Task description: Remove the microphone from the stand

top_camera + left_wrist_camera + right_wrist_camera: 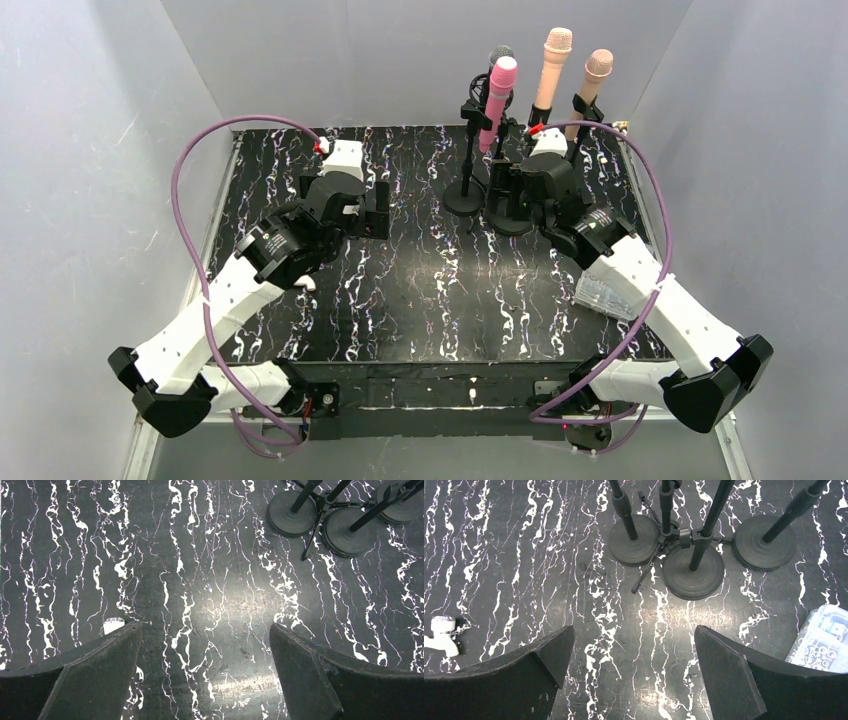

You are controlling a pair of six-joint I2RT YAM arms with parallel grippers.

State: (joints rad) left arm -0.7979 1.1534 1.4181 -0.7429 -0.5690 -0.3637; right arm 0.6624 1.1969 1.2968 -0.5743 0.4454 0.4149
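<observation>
Several microphones stand in black stands at the back right of the black marbled table (430, 300): a bright pink one (499, 95), a grey one (500, 54) behind it, a peach one (553, 62) and a tan-pink one (593, 82). Their round bases show in the right wrist view (693, 572) and in the left wrist view (291, 517). My right gripper (512, 192) (634, 630) is open and empty, raised, just in front of the bases. My left gripper (372, 210) (205, 630) is open and empty over the table's middle left.
A clear plastic bag of small parts (608, 290) (824, 637) lies by my right arm. A small white object (441, 634) (113, 625) lies on the table at the left. A thin tripod stand (659, 540) sits among the bases. Grey walls enclose the table.
</observation>
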